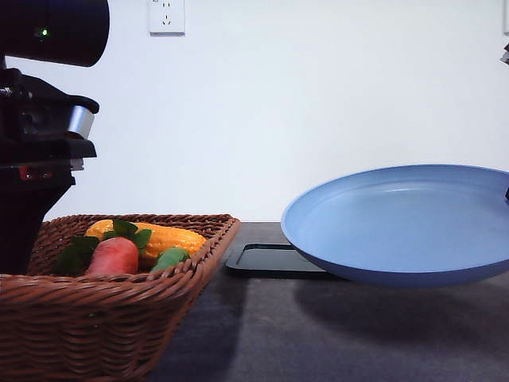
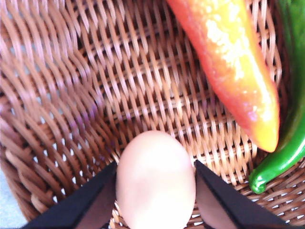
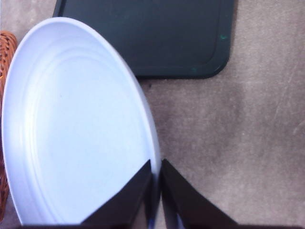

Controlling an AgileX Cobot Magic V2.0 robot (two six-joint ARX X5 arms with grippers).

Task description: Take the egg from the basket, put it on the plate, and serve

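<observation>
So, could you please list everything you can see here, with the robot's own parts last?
basket: one, brown wicker, on the table, left
egg: one, pinkish, in the basket, between the left gripper's fingers
carrot: one, orange-red, in the basket
corn: one, yellow, in the basket
pepper: one, green, in the basket
plate: one, blue, held off the table, right
tray: one, black, behind the plate
outlet: one, white, on the wall
left gripper: around the egg
right gripper: clamps the plate's rim

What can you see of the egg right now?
The egg is smooth, matte, pale pinkish-tan and oval, unbroken as far as visible. It sits inside the basket on the woven floor, between the two dark fingers of the left gripper, which press its sides. It lies apart from the carrot and the green pepper.
</observation>
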